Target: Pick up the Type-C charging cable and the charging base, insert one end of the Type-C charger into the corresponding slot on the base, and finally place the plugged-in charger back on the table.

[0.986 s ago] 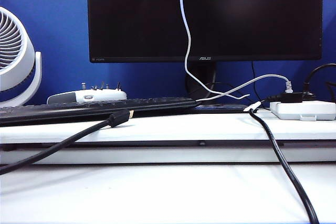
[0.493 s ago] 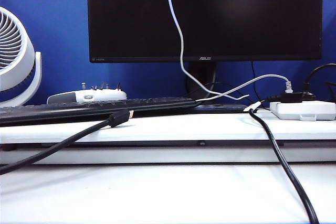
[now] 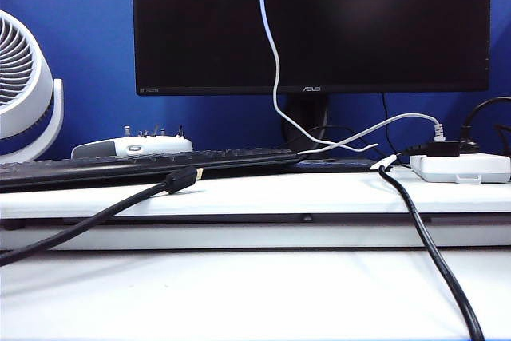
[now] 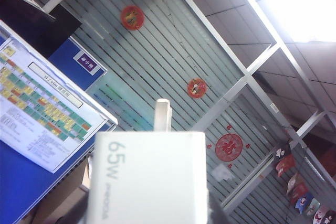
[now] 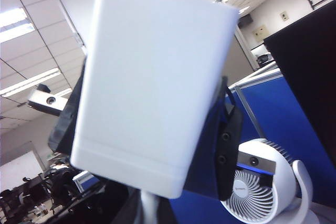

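Note:
The charging base (image 4: 149, 177) is a white block marked 65W, held up in the air with a metal prong (image 4: 163, 114) pointing away from the camera. My left gripper (image 4: 149, 216) is shut on it, with dark fingers at both of its sides. In the right wrist view the charging base (image 5: 152, 82) fills the frame, and the white plug of the Type-C charging cable (image 5: 149, 208) meets its near face. My right gripper (image 5: 149, 213) is shut on that plug. In the exterior view the Type-C charging cable (image 3: 275, 77) hangs from above down to the ledge. Neither gripper shows there.
A black monitor (image 3: 311, 21), a black keyboard (image 3: 144, 164) and a white power strip (image 3: 463, 167) stand on the raised ledge (image 3: 239, 193). Thick black cables (image 3: 435, 257) trail over the table (image 3: 239, 293). A white fan (image 3: 24, 85) stands at the left.
The upper part of the hanging white cable has swung a little to the left in the exterior view. Nothing else there has moved.

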You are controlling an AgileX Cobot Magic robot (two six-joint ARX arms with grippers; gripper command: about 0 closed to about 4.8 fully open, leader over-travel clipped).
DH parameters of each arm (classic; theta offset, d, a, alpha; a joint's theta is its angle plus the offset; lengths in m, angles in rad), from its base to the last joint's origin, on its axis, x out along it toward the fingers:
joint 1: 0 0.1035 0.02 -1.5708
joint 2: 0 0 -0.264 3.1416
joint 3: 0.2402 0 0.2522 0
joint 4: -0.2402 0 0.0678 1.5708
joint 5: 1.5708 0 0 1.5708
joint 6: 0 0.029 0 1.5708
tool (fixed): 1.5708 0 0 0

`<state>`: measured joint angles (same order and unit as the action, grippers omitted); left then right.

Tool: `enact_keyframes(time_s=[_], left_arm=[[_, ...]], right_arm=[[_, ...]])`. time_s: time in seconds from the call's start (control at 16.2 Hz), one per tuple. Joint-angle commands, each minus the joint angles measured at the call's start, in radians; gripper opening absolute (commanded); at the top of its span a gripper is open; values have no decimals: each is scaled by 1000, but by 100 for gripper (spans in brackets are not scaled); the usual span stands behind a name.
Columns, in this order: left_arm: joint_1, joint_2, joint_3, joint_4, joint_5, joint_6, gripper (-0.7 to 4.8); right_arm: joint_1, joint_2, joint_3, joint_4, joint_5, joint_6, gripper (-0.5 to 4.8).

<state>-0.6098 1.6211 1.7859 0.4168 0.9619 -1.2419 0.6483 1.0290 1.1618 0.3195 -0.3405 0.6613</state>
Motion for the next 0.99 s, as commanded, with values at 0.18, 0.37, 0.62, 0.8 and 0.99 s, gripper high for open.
enact_keyframes(time_s=[0.18,0.37,0.62,0.8,0.99], left_arm=[[31,5,-5,-68,19,42,110],[54,5,-5,-102,20,66,110],[55,5,-5,-116,19,68,110],[55,5,-5,-116,19,68,110],[54,5,-5,-116,-25,68,110]], right_arm=[[1,-32,15,102,38,-38,-1],[1,-39,15,100,61,-64,-1],[1,-45,15,98,80,-68,-1],[1,-44,15,93,80,-68,-1],[-3,-45,15,66,76,-71,-1]])
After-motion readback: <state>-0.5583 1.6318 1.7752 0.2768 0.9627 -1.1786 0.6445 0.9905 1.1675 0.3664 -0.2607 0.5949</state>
